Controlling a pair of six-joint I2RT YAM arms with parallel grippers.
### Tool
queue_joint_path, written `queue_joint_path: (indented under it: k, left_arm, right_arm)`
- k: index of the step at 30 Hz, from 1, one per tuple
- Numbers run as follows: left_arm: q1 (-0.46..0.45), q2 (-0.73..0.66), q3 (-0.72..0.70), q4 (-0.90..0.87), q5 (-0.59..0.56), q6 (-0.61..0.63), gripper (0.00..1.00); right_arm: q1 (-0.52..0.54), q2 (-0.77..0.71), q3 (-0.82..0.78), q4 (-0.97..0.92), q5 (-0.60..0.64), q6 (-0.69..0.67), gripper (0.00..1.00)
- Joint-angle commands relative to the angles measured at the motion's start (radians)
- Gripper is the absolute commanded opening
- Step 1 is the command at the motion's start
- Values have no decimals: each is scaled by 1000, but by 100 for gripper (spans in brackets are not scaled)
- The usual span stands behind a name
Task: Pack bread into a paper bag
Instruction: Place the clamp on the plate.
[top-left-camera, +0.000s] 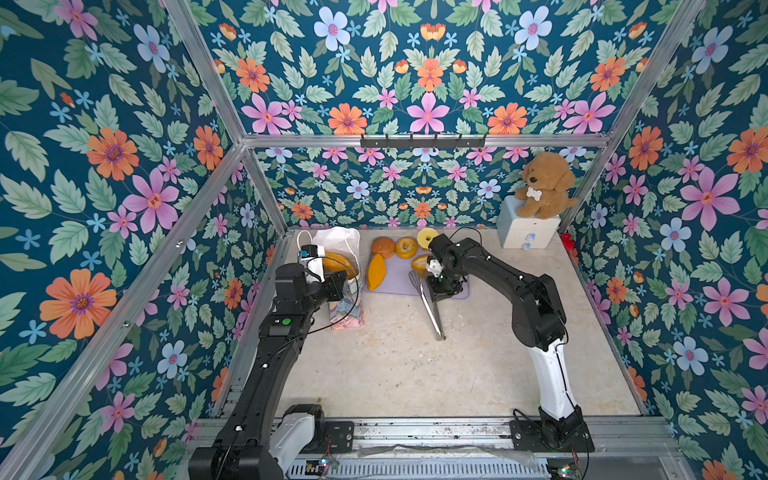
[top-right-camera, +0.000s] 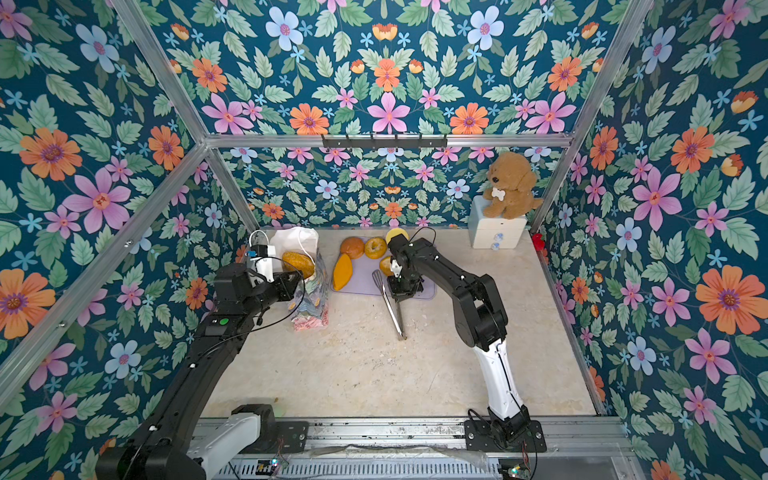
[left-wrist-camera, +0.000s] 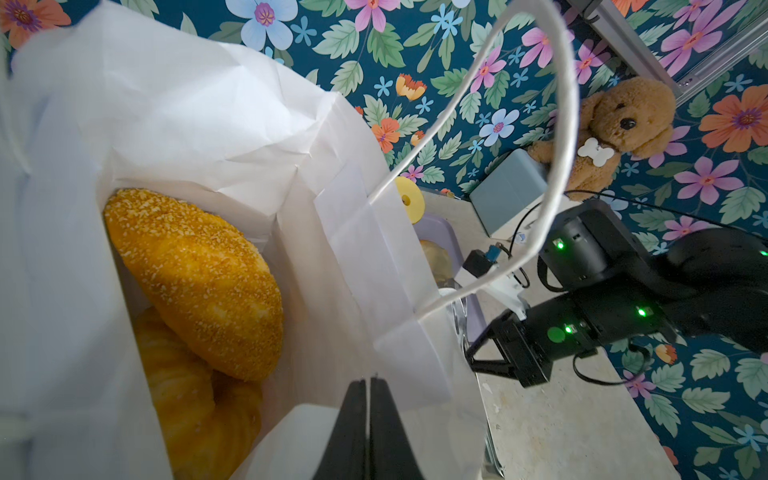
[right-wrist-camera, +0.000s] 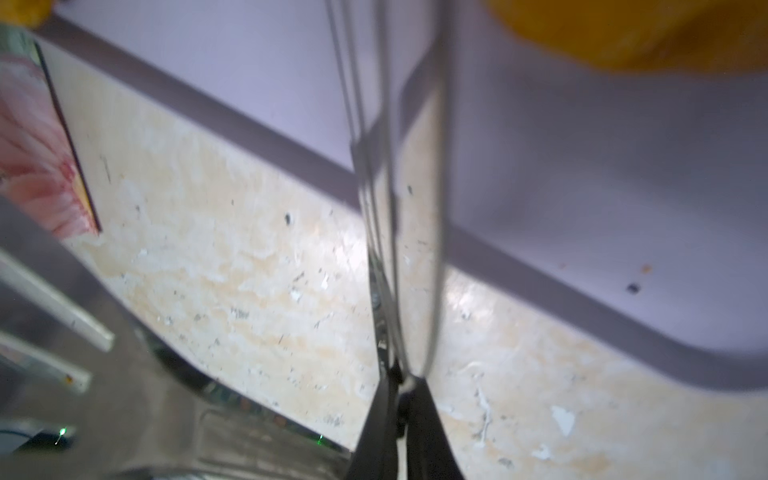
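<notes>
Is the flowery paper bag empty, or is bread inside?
Not empty: the paper bag holds a seeded golden loaf lying over a ridged golden piece.

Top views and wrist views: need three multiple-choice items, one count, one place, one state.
1. How many pieces of bread lie in the paper bag, going by the left wrist view?
A none
B two
C four

2. Where does the plush dog sit?
A on the drawer box
B in the paper bag
C on the tray

3. What is the state of the right gripper?
A wide open
B shut on the tongs
C shut on a bun

Answers:
1. B, since a seeded loaf lies over a ridged piece inside the bag.
2. A, since the dog sits on top of the box in both top views.
3. B, since the fingers pinch one of the tongs' metal arms in the right wrist view.
</notes>
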Motion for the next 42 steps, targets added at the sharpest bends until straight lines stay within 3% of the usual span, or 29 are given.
queue_joint_path:
  k: [1, 6, 14, 20, 30, 42]
  left_arm:
    - [1, 12, 2, -58, -21, 14, 11]
    - [0, 34, 2, -51, -18, 14, 11]
    - [1, 64, 8, -38, -9, 1, 10]
    - [1, 66, 10, -36, -11, 0, 10]
    - [0, 62, 22, -44, -17, 3, 11]
    - [0, 54, 48, -56, -26, 12, 11]
  right_arm:
    - [-46, 60, 101, -93, 81, -22, 9]
    - [-104, 145, 197, -126, 121, -31, 9]
    - [-119, 209, 290, -172, 146, -53, 23]
    - [-90, 112, 180, -110, 126, -52, 25]
    - [-54, 52, 152, -111, 112, -46, 47]
    - [-42, -33, 63, -65, 97, -40, 53]
